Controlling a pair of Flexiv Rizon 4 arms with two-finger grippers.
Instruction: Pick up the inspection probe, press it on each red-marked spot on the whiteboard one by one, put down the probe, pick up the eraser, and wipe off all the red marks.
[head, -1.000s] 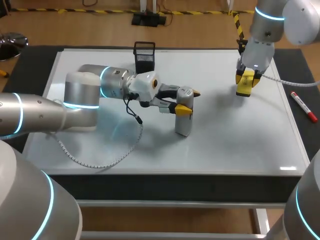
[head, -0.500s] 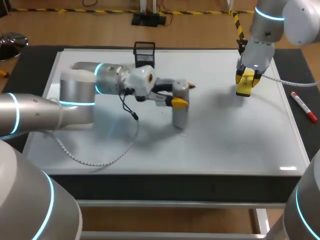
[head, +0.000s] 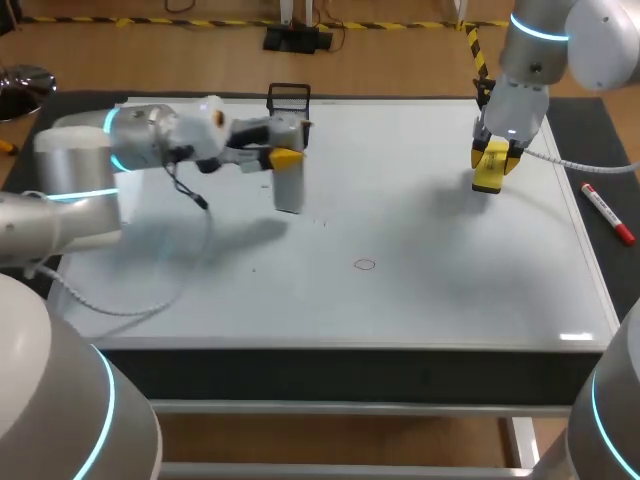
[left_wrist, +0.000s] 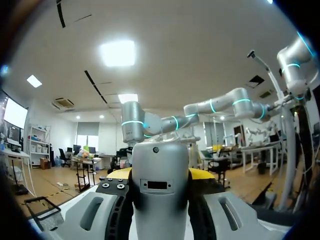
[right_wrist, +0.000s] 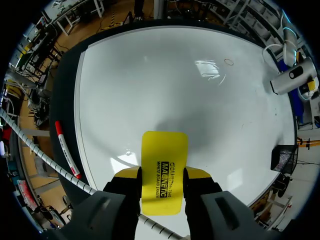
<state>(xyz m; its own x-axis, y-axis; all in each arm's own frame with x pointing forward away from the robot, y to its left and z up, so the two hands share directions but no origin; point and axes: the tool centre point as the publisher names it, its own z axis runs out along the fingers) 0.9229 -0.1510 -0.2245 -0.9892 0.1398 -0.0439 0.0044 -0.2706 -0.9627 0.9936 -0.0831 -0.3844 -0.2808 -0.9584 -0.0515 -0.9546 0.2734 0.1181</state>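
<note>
Grips the inspection probe (head: 288, 190) in the left claw (head: 287, 158), with the yellow fingers clamped on its upper part from two sides. Holds it upright over the whiteboard (head: 450, 300), just in front of the black mesh holder (head: 289, 103) at the far edge. Shows one small red circle (head: 364, 265) on the board, well apart from the probe, toward the near side. Clamps the yellow eraser (right_wrist: 164, 152) in the right claw (right_wrist: 162, 176), over the far right part of the board. Leaves a red marker (head: 607, 214) lying on the desk (head: 600, 120), beside the board's right edge.
</note>
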